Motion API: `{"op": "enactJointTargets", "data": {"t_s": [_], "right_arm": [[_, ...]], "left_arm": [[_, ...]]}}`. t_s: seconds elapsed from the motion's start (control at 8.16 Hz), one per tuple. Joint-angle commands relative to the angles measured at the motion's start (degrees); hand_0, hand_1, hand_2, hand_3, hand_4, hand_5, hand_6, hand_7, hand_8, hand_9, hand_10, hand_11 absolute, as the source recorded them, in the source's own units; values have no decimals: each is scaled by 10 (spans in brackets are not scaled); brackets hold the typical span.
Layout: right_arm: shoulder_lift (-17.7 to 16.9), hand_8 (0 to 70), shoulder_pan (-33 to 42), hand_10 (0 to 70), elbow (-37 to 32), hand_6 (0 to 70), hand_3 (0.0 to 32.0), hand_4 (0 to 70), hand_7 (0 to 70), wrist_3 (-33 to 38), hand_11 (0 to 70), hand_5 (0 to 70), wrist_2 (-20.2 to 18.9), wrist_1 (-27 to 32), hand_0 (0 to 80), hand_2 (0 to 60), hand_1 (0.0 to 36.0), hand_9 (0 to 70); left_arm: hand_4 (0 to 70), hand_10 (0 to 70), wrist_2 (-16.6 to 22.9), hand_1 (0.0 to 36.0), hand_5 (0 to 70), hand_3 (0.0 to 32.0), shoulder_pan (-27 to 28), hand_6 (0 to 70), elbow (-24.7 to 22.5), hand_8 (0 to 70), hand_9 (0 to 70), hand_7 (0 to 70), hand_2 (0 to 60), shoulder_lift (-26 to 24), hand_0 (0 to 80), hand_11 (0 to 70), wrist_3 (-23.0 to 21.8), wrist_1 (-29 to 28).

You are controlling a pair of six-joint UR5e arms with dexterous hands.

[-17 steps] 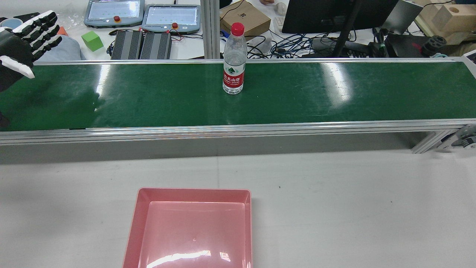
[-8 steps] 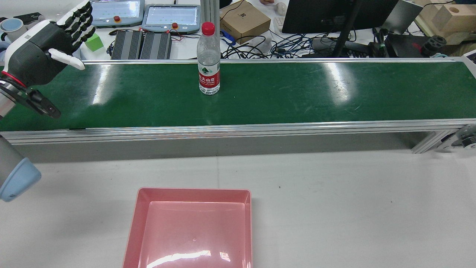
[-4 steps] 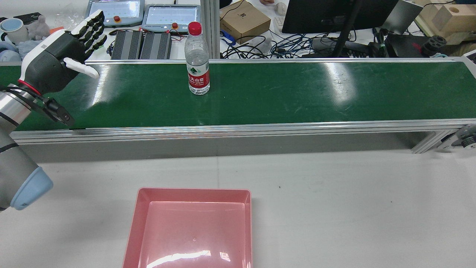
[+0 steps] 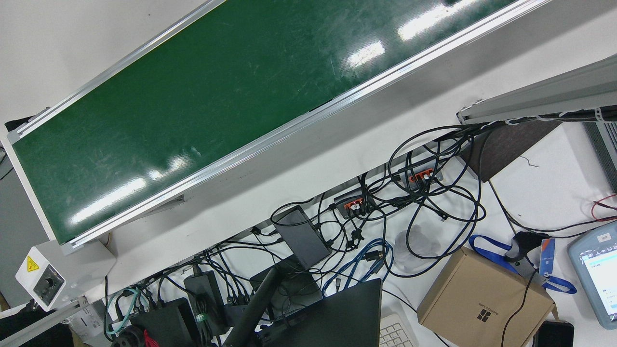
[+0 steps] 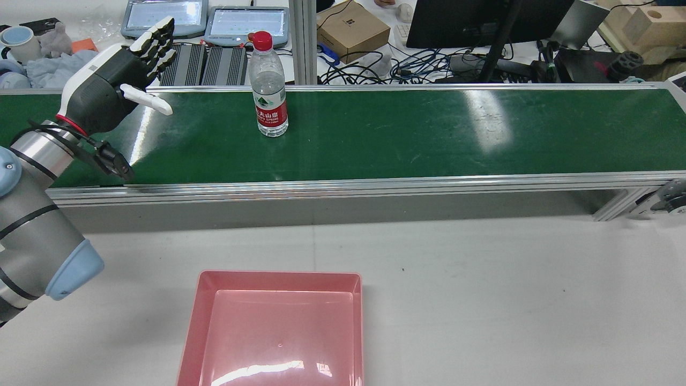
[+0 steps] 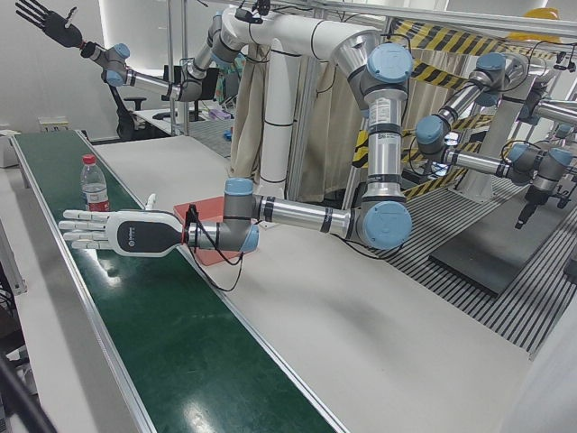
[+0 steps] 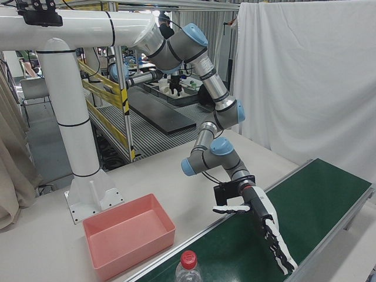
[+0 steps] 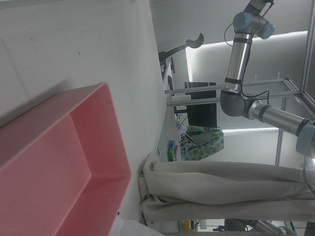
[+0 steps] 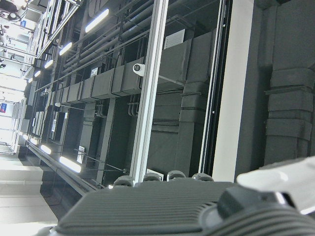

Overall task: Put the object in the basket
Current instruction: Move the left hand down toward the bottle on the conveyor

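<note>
A clear water bottle (image 5: 269,91) with a red cap and red label stands upright on the green conveyor belt (image 5: 429,134). It also shows in the left-front view (image 6: 94,185) and the right-front view (image 7: 188,267). My left hand (image 5: 120,88) is open and empty, held side-on over the belt to the bottle's left, a gap apart from it; it also shows in the left-front view (image 6: 108,232) and the right-front view (image 7: 261,232). The pink basket (image 5: 278,275) sits empty on the white table near me. My right hand (image 6: 41,18) is raised high, fingers spread, holding nothing.
The belt has aluminium side rails (image 5: 343,185). Beyond it lie teach pendants (image 5: 246,24), a cardboard box (image 5: 353,27), cables and a monitor. The front view shows belt (image 4: 193,106) and cables. The left hand view looks down on the basket (image 8: 59,162).
The bottle has travelled left along the belt. My left hand has come in from the left edge, moving right over the belt toward the bottle, staying open.
</note>
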Motion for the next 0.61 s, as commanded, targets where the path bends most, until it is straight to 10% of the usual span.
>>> {"op": "enactJointTargets", "data": {"t_s": [0.0,0.49], "right_arm": [[0,0,0,0,0,0,0,0,0,0,0,0,0,0,0,0,0,0],[0,0,0,0,1,0,0,0,0,0,0,0,0,0,0,0,0,0]], "left_arm": [[14,25,-4,56,81,0,9,3,50,11,15,0,0,-33,561,53,2,-5],[11,21,-1,59,79,0,22,0,45,9,10,0,0,-34,571,49,2,-1]]}}
